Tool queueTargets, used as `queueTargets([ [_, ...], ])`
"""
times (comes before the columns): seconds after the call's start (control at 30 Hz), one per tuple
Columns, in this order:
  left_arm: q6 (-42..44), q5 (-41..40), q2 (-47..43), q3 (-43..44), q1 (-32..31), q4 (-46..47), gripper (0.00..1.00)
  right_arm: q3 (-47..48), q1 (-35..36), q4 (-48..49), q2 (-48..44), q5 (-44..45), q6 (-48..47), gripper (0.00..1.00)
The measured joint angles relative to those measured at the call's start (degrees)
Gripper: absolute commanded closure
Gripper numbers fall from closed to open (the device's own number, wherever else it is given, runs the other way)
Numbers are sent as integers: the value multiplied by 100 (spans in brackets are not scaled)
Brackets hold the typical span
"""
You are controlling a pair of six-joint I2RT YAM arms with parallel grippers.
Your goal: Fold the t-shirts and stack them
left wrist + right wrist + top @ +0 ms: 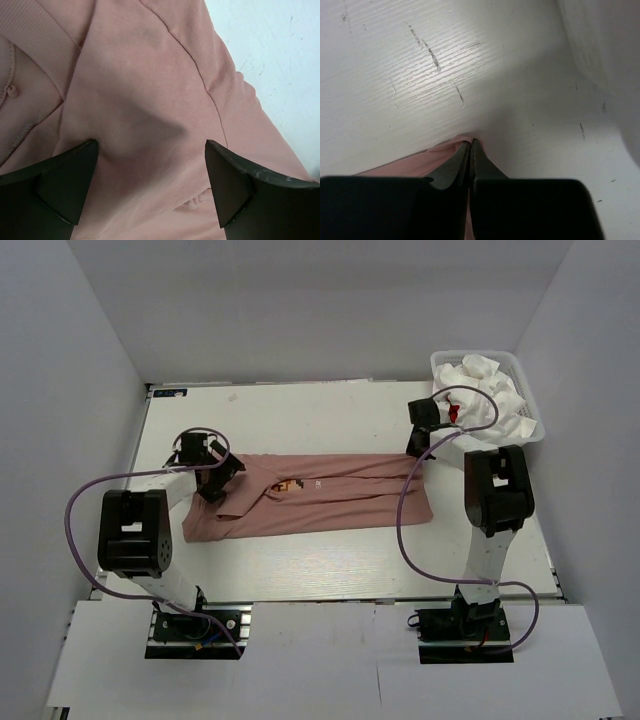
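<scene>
Pink t-shirt (310,498) lies flat mid-desk (300,410), long axis left-right: collar and chest print toward the left arm, hem toward the right arm. It looks folded lengthwise into a narrow band. White lattice basket (527,430) sits at the far right corner, heaped with crumpled white t-shirts (485,390), one showing a red patch (455,412). Left jaws are wide open over the pink shoulder area by the collar, fingertips (75,165) either side of a cloth bulge and holding nothing; can't tell if they touch it. Right jaws are closed at the far hem corner, fingertips (455,162) pinching the pink edge just above the desk.
</scene>
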Motion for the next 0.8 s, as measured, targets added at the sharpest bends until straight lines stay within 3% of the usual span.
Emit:
queueTargets([
  [0.17, 0, 0, 155, 138, 2, 17, 0, -48, -350, 138, -74, -632, 0, 100],
  [0.53, 28, -164, 157, 297, 17, -129, 0, -1088, -1276, 1779, -1071, -4306, -448, 100],
  [0.73, 72, -413, 157, 339, 70, -232, 0, -1204, -1377, 2105, -1073, -5012, -538, 100],
  [0.77, 81, -461, 157, 354, 70, -262, 0, -1266, -1408, 2114, -1073, -5021, -540, 99],
  [0.8, 87, -498, 160, 367, 68, -284, 0, -1320, -1438, 2098, -1073, -5005, -542, 86],
])
